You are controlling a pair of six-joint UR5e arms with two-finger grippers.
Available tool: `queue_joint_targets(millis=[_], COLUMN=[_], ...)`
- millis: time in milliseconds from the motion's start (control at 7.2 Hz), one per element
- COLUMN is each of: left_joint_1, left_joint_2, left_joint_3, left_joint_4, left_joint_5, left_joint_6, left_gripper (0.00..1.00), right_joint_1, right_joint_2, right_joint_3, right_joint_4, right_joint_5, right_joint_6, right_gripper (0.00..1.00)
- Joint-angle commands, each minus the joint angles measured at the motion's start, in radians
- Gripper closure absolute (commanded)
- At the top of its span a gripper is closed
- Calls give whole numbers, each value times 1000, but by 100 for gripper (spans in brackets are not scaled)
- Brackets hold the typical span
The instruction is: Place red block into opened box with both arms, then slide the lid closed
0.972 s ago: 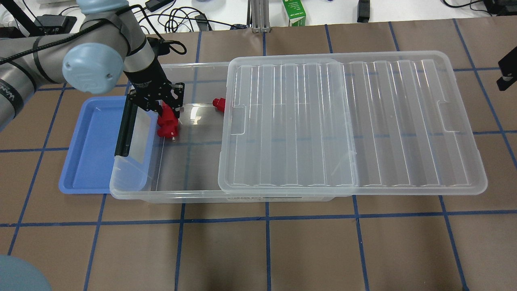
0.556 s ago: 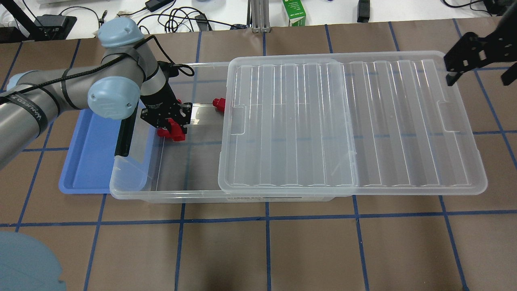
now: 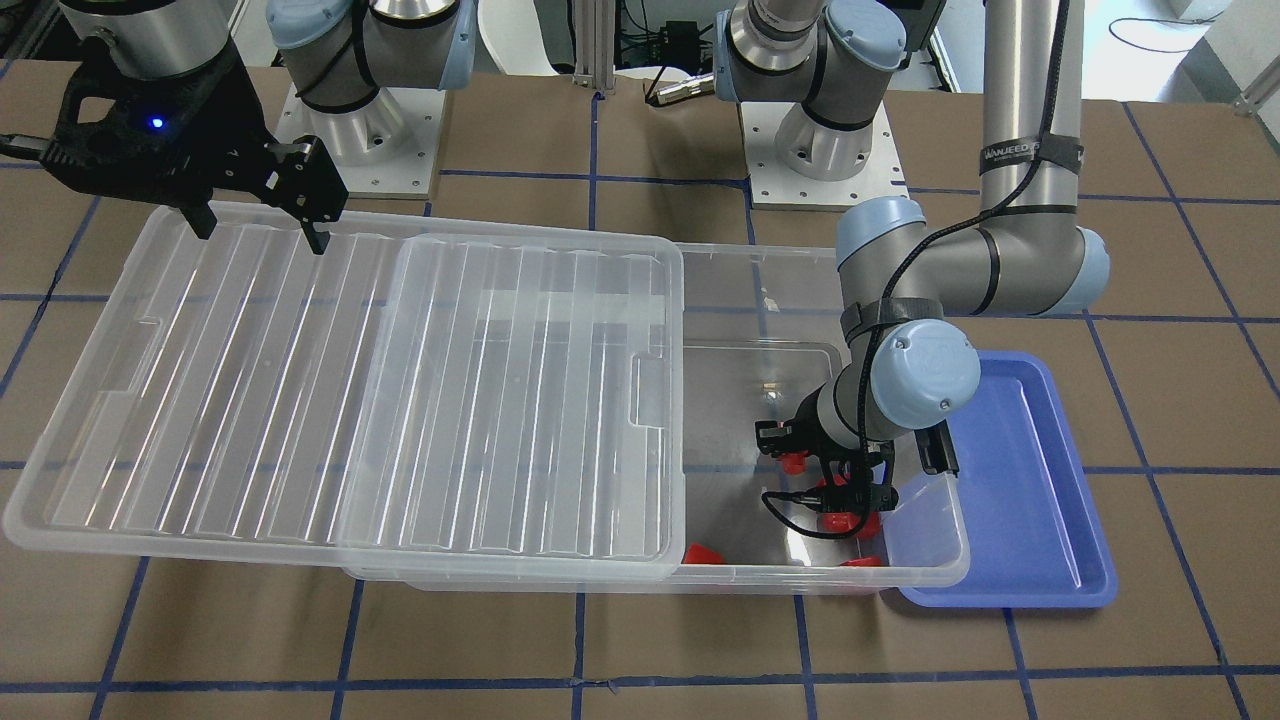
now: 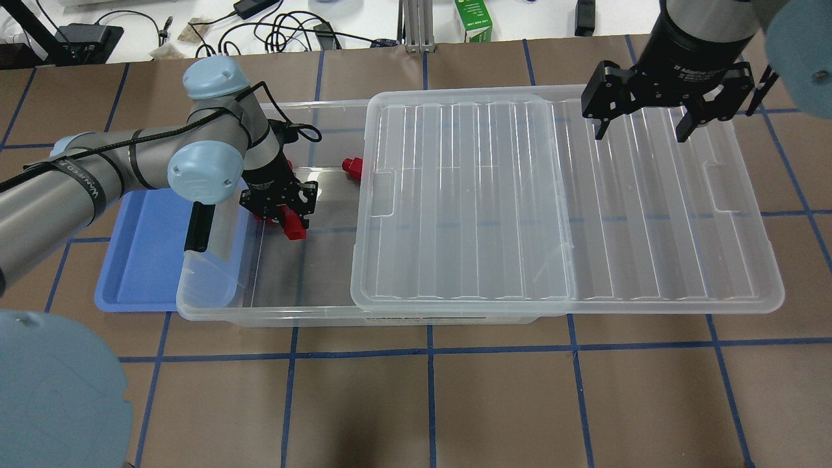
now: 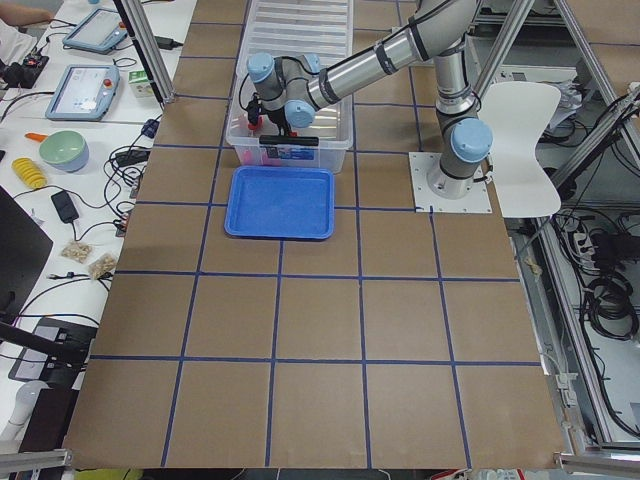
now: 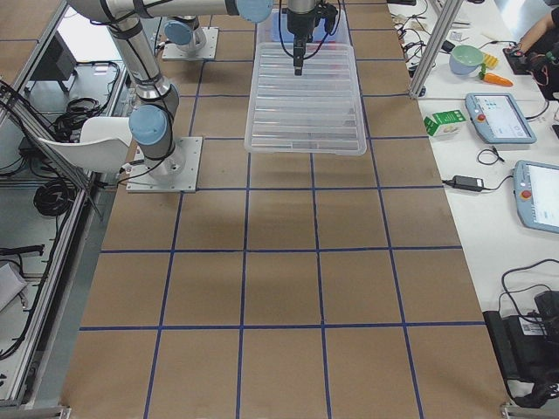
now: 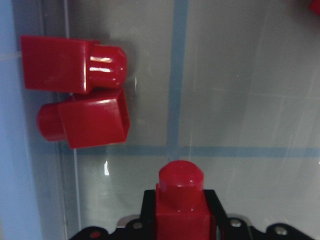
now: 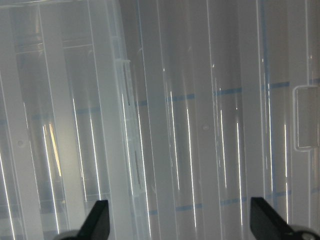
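My left gripper (image 4: 288, 216) is down inside the open end of the clear box (image 4: 260, 317), shut on a red block (image 4: 296, 227) that points stub-forward in the left wrist view (image 7: 180, 197). Two more red blocks (image 7: 72, 64) (image 7: 92, 122) lie side by side on the box floor just ahead of it. Another red block (image 4: 351, 168) rests by the lid's edge. The clear lid (image 4: 650, 195) is slid off to the right and covers only the box's right part. My right gripper (image 4: 640, 130) hangs open over the lid's far right part, with nothing between its fingers (image 8: 97, 222).
A blue tray (image 4: 140, 260) lies partly under the box's left end, beside the black bar latch (image 4: 197, 227). A green carton (image 4: 473, 19) and cables sit beyond the table's far edge. Brown table surface (image 4: 429, 403) stretches in front of the box.
My left gripper moved lower into the box, still holding the red block. The right arm swung in from the right edge and now hovers over the lid.
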Motion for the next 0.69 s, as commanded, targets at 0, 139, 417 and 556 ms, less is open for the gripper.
queue_joint_targets(millis=[0,139,417,556], left_joint_1=[0,0,-2,-2], left_joint_2=[-31,-40,-46,-43], left_joint_3=[0,0,-2,0], left_joint_4=[20,34,34,36], left_joint_5=[-1,-1,1,-2], left_joint_6=[0,0,2,2], left_gripper=[100,100,7,0], right_joint_1=[9,9,9,9], right_joint_2=[5,5,5,5], right_joint_3=[0,0,0,0], right_joint_4=[-5,-5,-5,-5], right_joint_5=[-1,-4,-6,-9], right_joint_6=[2,-1,-1,-3], right_gripper=[0,0,0,0])
